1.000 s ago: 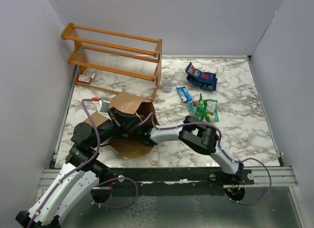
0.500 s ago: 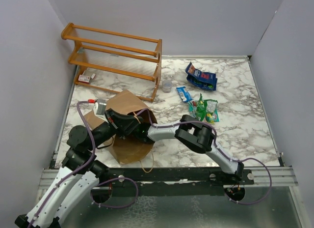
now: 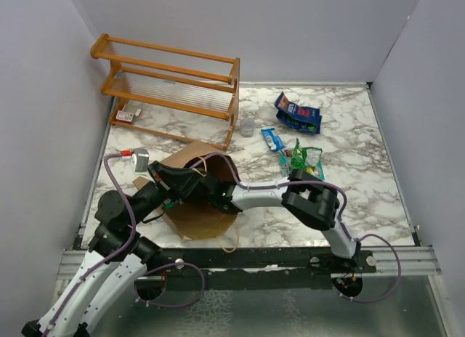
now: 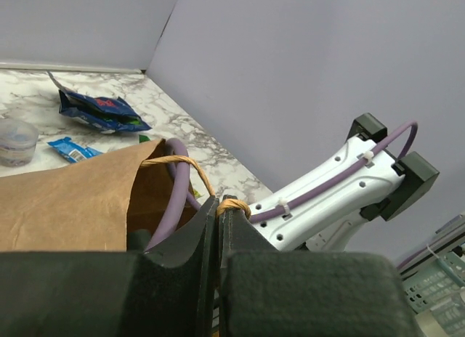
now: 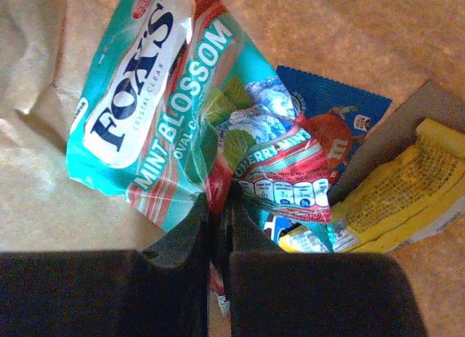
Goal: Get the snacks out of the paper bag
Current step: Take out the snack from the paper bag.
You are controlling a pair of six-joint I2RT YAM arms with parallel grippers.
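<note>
Right gripper [image 5: 218,210] hidden inside bag [image 3: 197,218] in top view. Blue packet [image 5: 341,108] mostly under mint packet [image 5: 163,97]; yellow packet [image 5: 396,188] cut by edge.

Top looks down; wrist views close, sharing the paper bag [image 3: 197,219]

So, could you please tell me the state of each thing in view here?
paper bag: tipped, mouth open, not yet emptied.
left gripper: shut on the bag's handle.
right gripper: inside the bag, shut on the mint packet.
mint packet: pinched, inside the bag.
snacks on the table: out, lying loose.
</note>
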